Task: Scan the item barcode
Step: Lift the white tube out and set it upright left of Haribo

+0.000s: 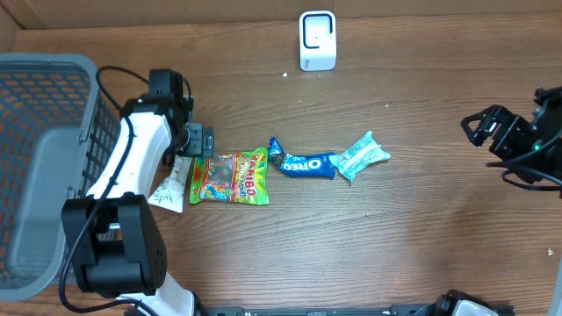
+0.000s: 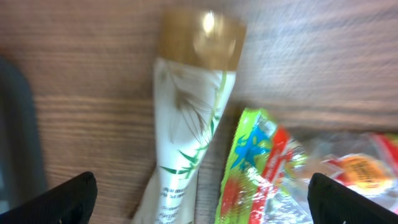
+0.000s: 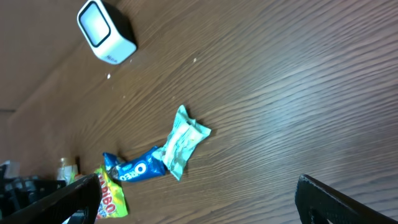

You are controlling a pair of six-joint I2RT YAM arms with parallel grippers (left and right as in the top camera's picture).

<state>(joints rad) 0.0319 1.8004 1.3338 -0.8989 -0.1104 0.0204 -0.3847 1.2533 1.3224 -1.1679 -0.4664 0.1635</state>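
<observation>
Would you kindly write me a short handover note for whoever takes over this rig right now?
Left gripper: open, empty, above the white tube beside the Haribo bag.
Right gripper: open, empty, at the table's right side.
Items: those two, the Oreo pack and teal packet lie in a row; scanner at the far edge; basket on the left.
Done: nothing visible; no item is at the scanner.
Left: grasp one item, show its barcode to the scanner.
</observation>
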